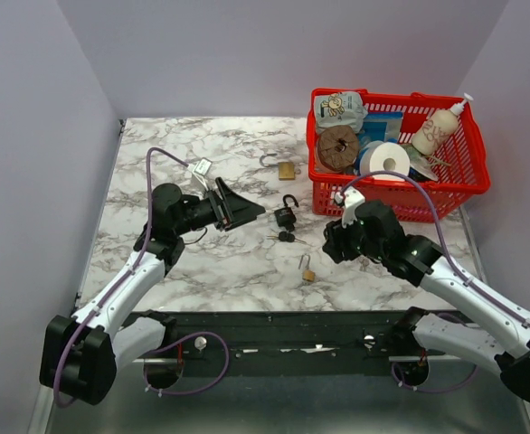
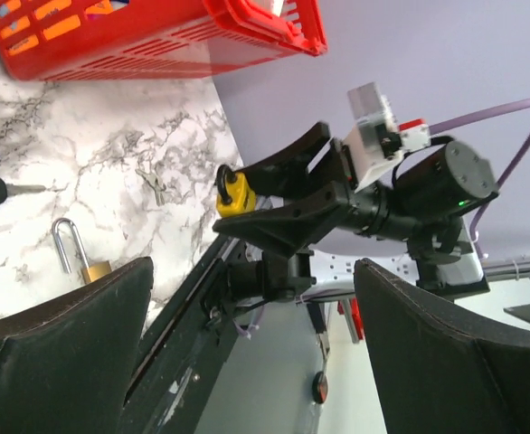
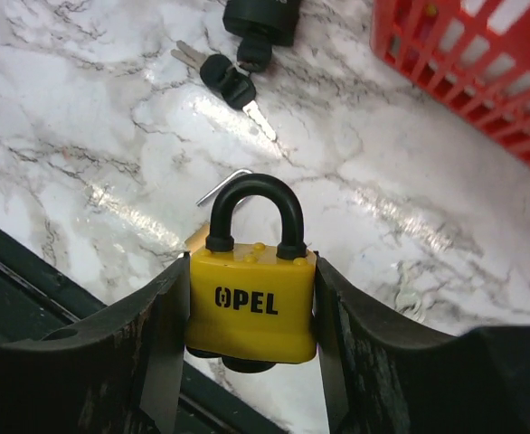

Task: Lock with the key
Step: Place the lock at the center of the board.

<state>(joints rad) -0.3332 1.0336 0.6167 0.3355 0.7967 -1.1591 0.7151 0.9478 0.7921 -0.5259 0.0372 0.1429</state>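
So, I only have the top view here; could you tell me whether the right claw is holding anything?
Observer: Yes, the right claw grips a yellow padlock by the sides of its body.
Operator: Thank you. Is the shackle shut?
Observer: It looks shut; both legs of the shackle sit in the body.
Operator: And is the left claw free?
Observer: Yes, the left claw is open, with nothing between its fingers.

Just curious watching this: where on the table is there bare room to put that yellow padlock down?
Bare marble lies along the far edge, between the left arm and the back wall, and at the front, between that arm and the small brass padlock. The middle is crowded: black padlock, keys, larger brass padlock by the red basket.
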